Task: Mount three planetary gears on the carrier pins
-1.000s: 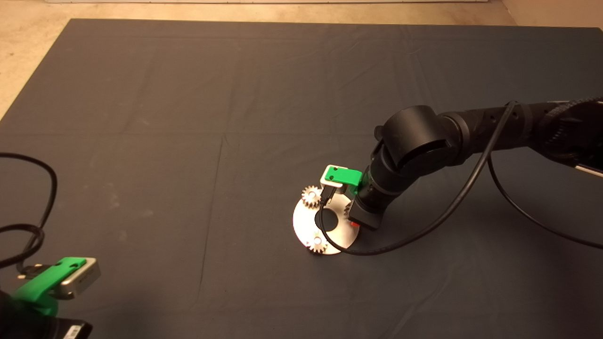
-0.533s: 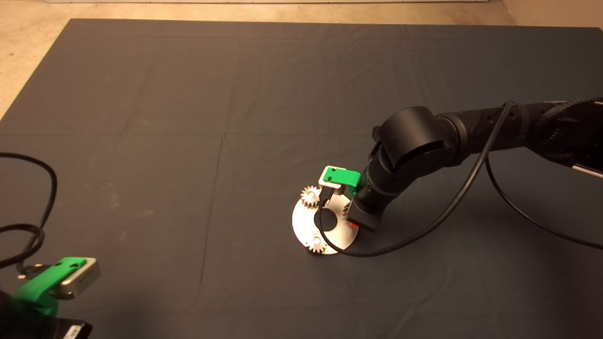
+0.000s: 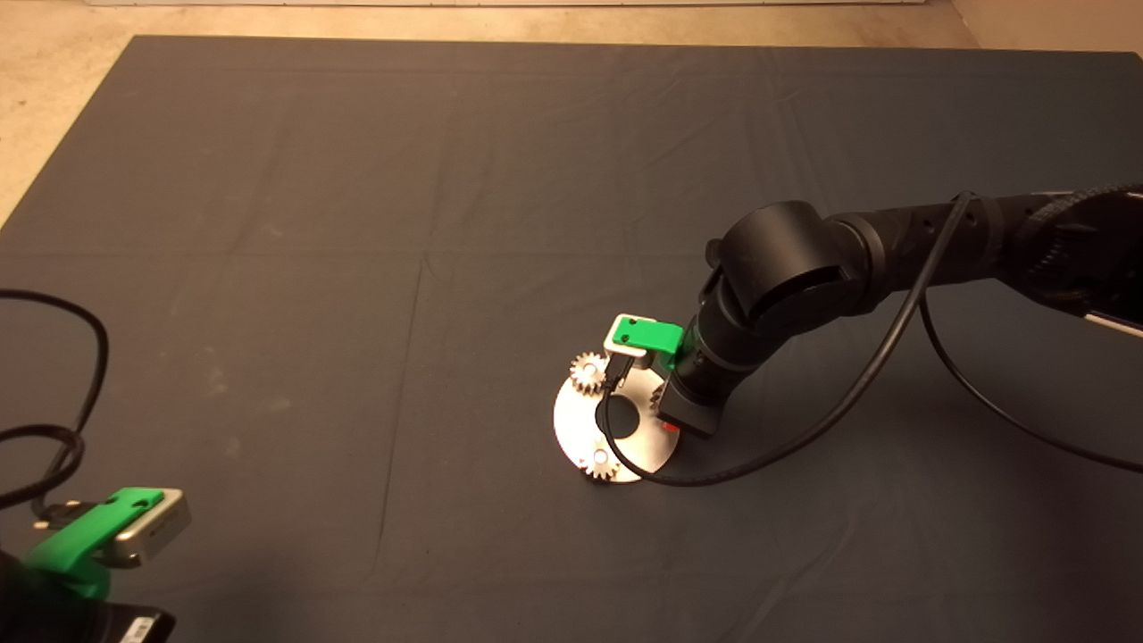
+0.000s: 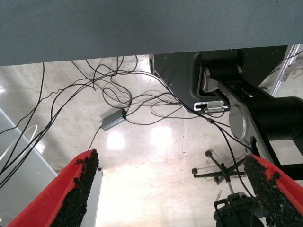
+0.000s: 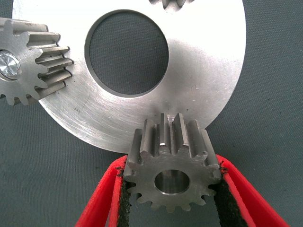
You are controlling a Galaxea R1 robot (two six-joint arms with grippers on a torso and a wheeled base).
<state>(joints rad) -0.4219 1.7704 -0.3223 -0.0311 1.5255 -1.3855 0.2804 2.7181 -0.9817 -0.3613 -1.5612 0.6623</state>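
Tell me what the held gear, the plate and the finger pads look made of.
Held gear: metal, likely steel, dull grey with machined teeth.
Plate: metal, brushed bright finish with circular tool marks.
Right gripper finger pads: black, coarse and grainy, probably rubber or foam.

Dark mat (image 3: pixel 357 223) covers the table; glossy pale floor (image 4: pixel 156 156) strewn with cables (image 4: pixel 94 90).

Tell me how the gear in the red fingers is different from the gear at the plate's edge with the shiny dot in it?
The held gear sits between the right gripper pads; the mounted gear is free of any gripper. The held gear's centre hole is empty; the mounted gear's is filled by a silver pin. Both are toothed metal gears.
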